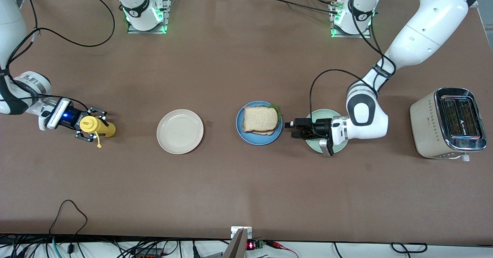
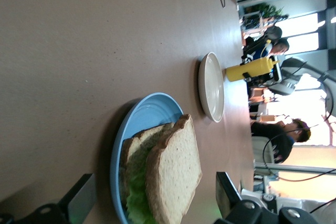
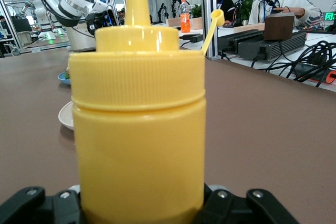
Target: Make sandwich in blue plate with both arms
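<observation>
Brown tabletop: round sky-blue plate (image 1: 242, 131) carries the toast-and-lettuce sandwich (image 1: 262, 119).
Soft, light stack; pinch crust edges. Left gripper (image 1: 293, 129) open beside it; right gripper (image 1: 91, 129) clamps yellow squeeze bottle (image 1: 97, 126).

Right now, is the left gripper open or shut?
Open. The left gripper sits beside the blue plate, fingers spread, holding nothing; sandwich released.

Three plates (image 1: 180, 131), one sandwich (image 1: 261, 120), one yellow bottle (image 1: 96, 126), one toaster (image 1: 448, 123), two arms (image 1: 420, 38).

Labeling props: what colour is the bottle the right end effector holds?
Yellow bottle, cap included; clearest in the right wrist view.
</observation>
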Robot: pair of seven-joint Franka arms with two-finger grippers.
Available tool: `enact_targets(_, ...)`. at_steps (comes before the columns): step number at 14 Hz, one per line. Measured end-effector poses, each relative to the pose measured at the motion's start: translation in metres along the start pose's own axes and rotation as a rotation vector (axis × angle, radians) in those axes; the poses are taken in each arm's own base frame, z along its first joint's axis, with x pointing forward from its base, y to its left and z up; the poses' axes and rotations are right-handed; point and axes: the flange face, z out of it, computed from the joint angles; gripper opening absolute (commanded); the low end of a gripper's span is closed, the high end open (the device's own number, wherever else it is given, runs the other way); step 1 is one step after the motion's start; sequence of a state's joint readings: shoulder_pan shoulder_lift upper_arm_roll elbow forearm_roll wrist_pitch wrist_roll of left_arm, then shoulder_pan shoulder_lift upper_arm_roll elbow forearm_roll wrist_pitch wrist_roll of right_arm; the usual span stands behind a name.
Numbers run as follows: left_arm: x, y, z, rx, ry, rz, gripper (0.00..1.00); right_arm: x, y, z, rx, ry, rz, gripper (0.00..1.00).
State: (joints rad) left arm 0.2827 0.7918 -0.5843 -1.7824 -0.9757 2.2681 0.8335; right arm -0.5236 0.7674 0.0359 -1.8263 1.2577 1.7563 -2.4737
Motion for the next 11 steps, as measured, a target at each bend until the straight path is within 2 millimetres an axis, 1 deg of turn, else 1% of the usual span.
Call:
enact_targets(2,0.013,0.026,-0.038,0.092,-0.139,0.001,1.00,0.001,0.001,-0.004,0.018,-0.022,-0.015,1.00)
enact_targets(3,0.020,0.040,-0.059,0.147,-0.207,-0.010,1.00,0.003,0.003,-0.013,0.036,-0.051,-0.033,1.00)
enact_targets(4,0.024,0.050,-0.079,0.204,-0.258,-0.027,1.00,0.007,0.006,-0.025,0.052,-0.084,-0.052,1.00)
enact_targets(5,0.027,0.056,-0.097,0.267,-0.301,-0.058,1.00,0.012,0.009,-0.039,0.064,-0.121,-0.072,1.00)
enact_targets(7,0.023,0.059,-0.127,0.426,-0.375,-0.140,1.00,0.028,0.016,-0.072,0.083,-0.205,-0.104,1.00)
enact_targets(9,0.015,0.060,-0.149,0.621,-0.437,-0.213,1.00,0.052,0.024,-0.108,0.113,-0.346,-0.109,1.00)
enact_targets(10,0.011,0.064,-0.160,0.717,-0.460,-0.246,1.00,0.070,0.028,-0.124,0.126,-0.430,-0.098,1.00)
enact_targets(11,0.008,0.071,-0.171,0.808,-0.480,-0.274,1.00,0.094,0.031,-0.137,0.130,-0.512,-0.080,1.00)
